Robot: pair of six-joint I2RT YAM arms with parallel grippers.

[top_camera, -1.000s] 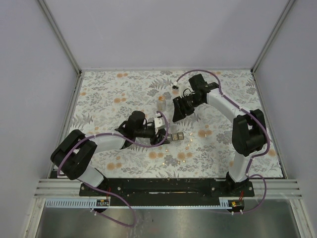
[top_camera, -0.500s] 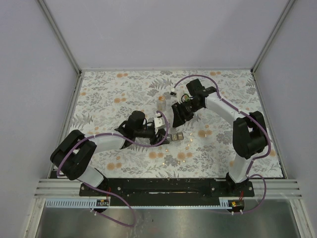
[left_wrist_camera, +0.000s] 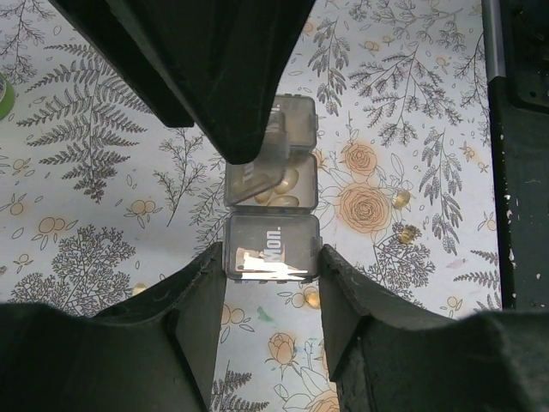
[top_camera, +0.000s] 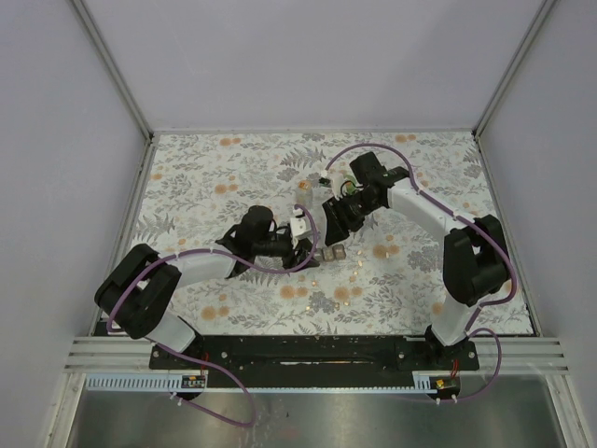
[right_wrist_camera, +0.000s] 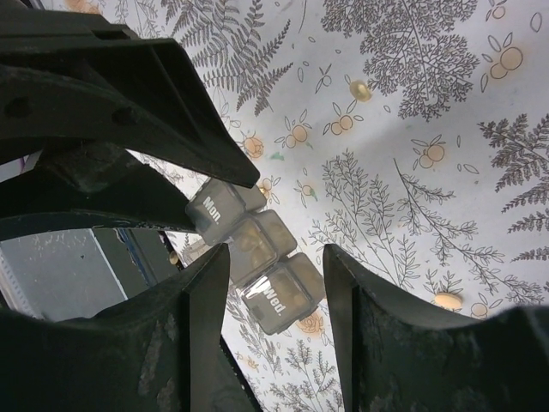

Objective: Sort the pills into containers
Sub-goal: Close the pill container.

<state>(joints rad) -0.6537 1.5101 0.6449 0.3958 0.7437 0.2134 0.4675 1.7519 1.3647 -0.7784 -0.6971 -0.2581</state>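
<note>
A clear three-cell pill organiser (left_wrist_camera: 273, 247) lies on the flowered table (top_camera: 205, 187), lids marked "Mon." and "Wed." (right_wrist_camera: 287, 296). Yellow pills (left_wrist_camera: 279, 184) show in its middle cell. My left gripper (left_wrist_camera: 270, 262) is shut on the "Mon." end, one finger against each side. My right gripper (right_wrist_camera: 276, 257) hangs open just above the "Wed." end, with a gap beside its right finger. In the top view the left gripper (top_camera: 306, 245) and right gripper (top_camera: 334, 222) meet over the organiser (top_camera: 332, 253). Loose pills (left_wrist_camera: 401, 199) (right_wrist_camera: 361, 88) lie around on the cloth.
A small clear jar (top_camera: 304, 191) stands just beyond the grippers. More loose pills lie near the organiser (left_wrist_camera: 311, 298) and to the right (right_wrist_camera: 446, 299). A metal frame (top_camera: 140, 168) borders the table. A dark rail (left_wrist_camera: 519, 154) runs along the right of the left wrist view.
My right gripper has come left and nearer, down over the organiser's far end. The left gripper has kept its hold and barely moved.
</note>
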